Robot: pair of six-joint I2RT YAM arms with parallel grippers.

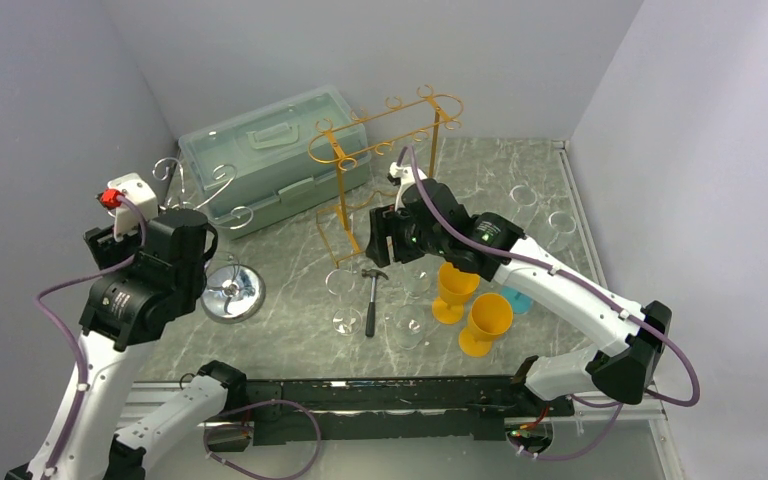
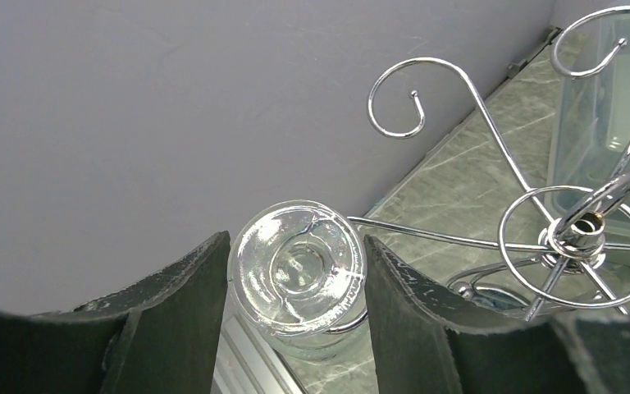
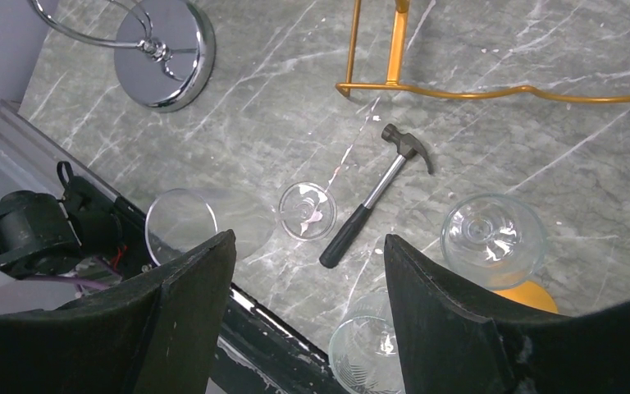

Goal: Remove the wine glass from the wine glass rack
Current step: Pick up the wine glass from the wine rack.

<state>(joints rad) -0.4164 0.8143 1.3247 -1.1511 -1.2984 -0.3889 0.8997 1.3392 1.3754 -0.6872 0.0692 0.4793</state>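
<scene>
A clear wine glass (image 2: 299,267) hangs upside down on a chrome wine glass rack (image 2: 578,230), its round foot facing the left wrist camera. A thin rack wire runs just under the foot. My left gripper (image 2: 297,240) is shut on that foot, with a black finger (image 2: 189,295) touching each side. From above, the chrome rack (image 1: 195,185) stands at the left beside my left arm, and the glass is hidden there. My right gripper (image 3: 308,246) hangs open over the table's middle with nothing between its fingers.
A gold rack (image 1: 385,150) and a pale green toolbox (image 1: 275,155) stand at the back. A hammer (image 1: 372,295), two yellow goblets (image 1: 455,290) and several clear glasses (image 1: 407,325) sit mid-table. The left wall runs close to the chrome rack.
</scene>
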